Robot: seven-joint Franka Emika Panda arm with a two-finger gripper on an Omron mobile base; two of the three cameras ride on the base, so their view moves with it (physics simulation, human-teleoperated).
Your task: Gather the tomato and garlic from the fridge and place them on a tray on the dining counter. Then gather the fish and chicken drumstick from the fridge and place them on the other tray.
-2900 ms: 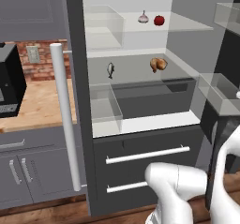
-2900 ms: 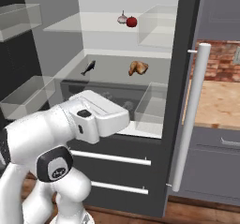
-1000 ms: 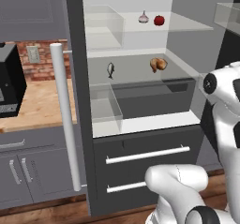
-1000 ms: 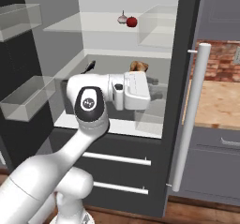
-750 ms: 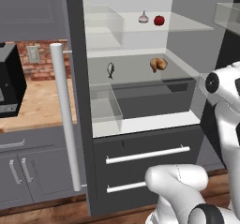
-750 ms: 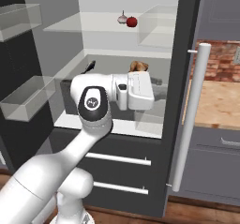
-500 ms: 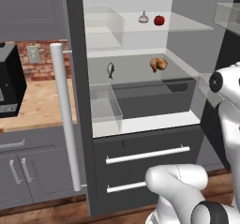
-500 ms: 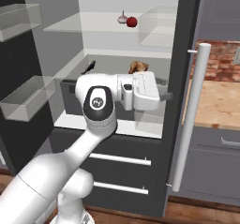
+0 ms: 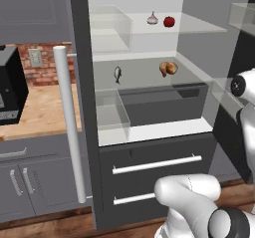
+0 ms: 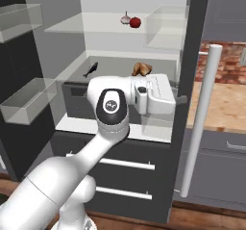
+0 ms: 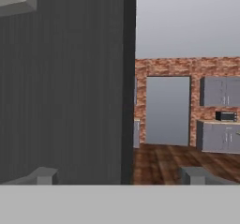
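The fridge (image 9: 149, 132) stands open, its door handle (image 9: 69, 132) to the left. The jaws (image 11: 119, 174) are wide apart, holding nothing, facing a dark panel edge. White garlic (image 9: 153, 19) and red tomato (image 9: 169, 21) share the top shelf; dark fish (image 9: 117, 73) and brown drumstick (image 9: 168, 68) lie well apart below. A wooden counter (image 9: 35, 110) and brick wall flank it.

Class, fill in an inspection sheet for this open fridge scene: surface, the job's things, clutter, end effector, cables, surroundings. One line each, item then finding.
Surface: white ledge above the fridge drawers, bare.
Job's things: garlic and tomato side by side on the top shelf; fish and chicken drumstick apart on the shelf below.
Clutter: nothing seen.
End effector: end effector open, holding nothing, at the inner side of the fridge's door.
Cables: nothing seen.
Surroundings: wooden counter, brick wall, grey cabinets, long white door handle.
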